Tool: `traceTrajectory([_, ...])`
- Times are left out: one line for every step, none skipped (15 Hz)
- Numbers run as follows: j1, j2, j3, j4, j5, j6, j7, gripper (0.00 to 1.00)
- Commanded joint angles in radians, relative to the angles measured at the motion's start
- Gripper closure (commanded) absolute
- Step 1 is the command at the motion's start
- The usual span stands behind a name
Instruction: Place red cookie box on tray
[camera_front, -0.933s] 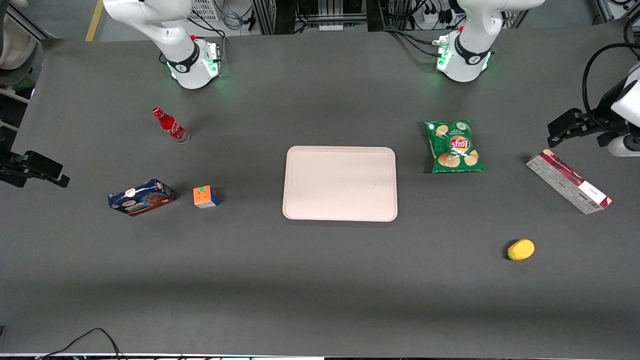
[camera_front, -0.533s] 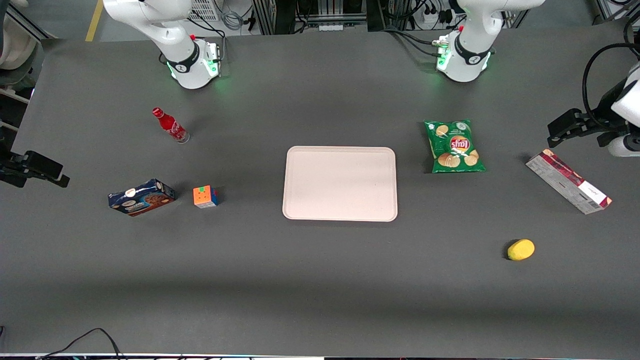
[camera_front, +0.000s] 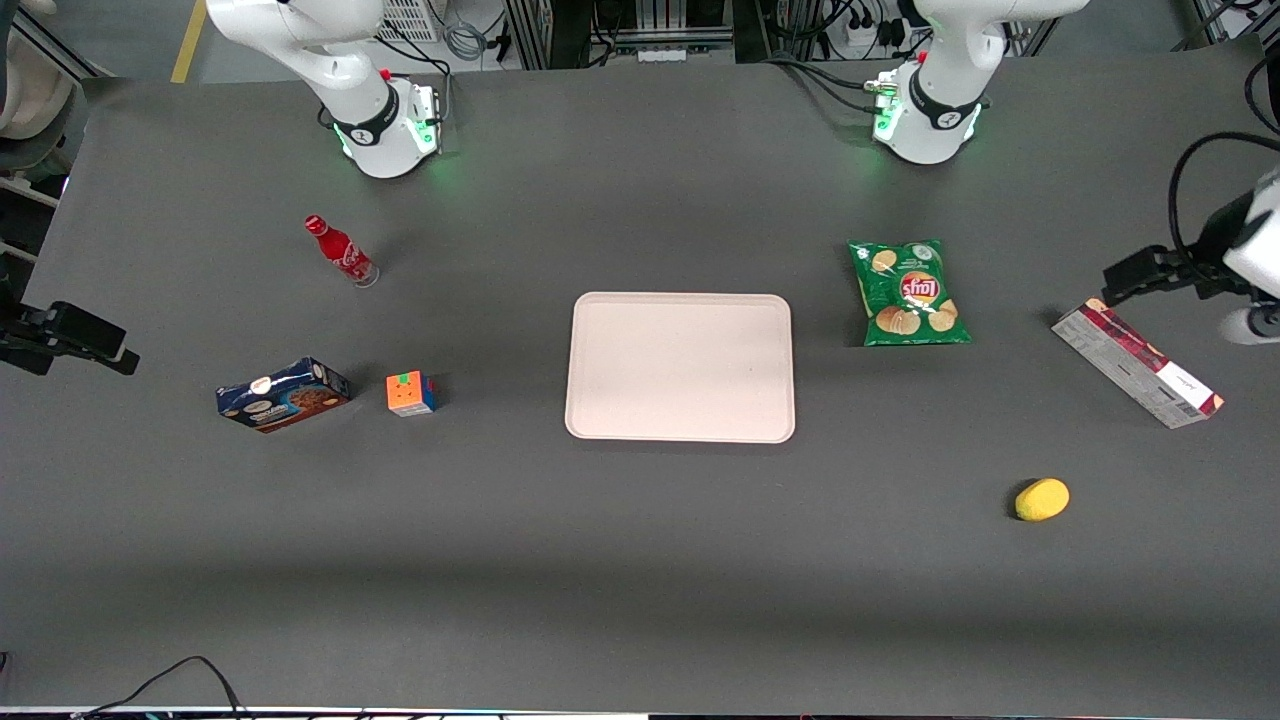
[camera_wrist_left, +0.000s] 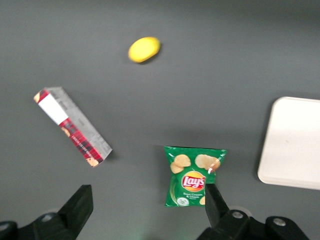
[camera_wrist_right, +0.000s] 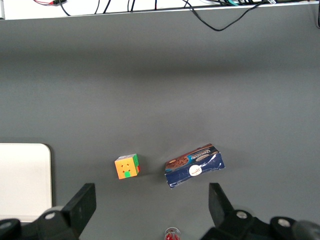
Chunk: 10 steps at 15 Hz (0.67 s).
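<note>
Gripper (camera_wrist_left: 145, 212) open, high up, off to the side of red cookie box (camera_front: 1137, 363)

Place: a robotics lab, set up as a test bench.
Surface (camera_front: 640, 560): one wide dark grey mat, uniform and bare of any household furnishing.
Arm bases: two white Franka pedestals with green status lights, bolted at 11 o'clock (camera_front: 385, 130) and 1 o'clock (camera_front: 925, 125) of the tray (camera_front: 680, 367).
Background at 12 o'clock: aluminium framing, power strips and bundled black cables (camera_front: 830, 40).
Floor: grey, with a yellow marking stripe (camera_front: 188, 40) at 11 o'clock.
Props: unrelated grocery items and a puzzle cube (camera_front: 410, 393) spread well apart, as for trials.
Loose cable (camera_front: 190, 670): trails over the surface edge at 7 o'clock.
</note>
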<state>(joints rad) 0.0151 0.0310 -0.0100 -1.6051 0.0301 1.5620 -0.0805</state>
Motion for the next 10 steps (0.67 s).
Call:
traceTrajectory([0.009,-0.019,0.070,-0.114,-0.004,0.070,-0.123,0.00])
traceTrajectory([0.008,-0.017,0.087,-0.134,0.001,0.078,-0.168,0.00])
traceTrajectory([0.009,-0.014,0.099,-0.154,0.010,0.095,-0.194,0.00])
traceTrajectory([0.009,-0.013,0.128,-0.192,0.016,0.140,-0.197,0.00])
traceTrajectory([0.009,-0.013,0.163,-0.241,0.024,0.209,-0.196,0.00])
traceTrajectory([0.009,-0.011,0.195,-0.292,0.027,0.284,-0.191,0.00])
traceTrajectory([0.009,0.000,0.215,-0.326,0.031,0.352,-0.192,0.00])
traceTrajectory([0.009,0.015,0.228,-0.346,0.051,0.406,-0.193,0.00])
traceTrajectory([0.009,0.030,0.246,-0.366,0.065,0.452,-0.191,0.00])
traceTrajectory([0.009,0.042,0.267,-0.389,0.067,0.505,-0.188,0.00])
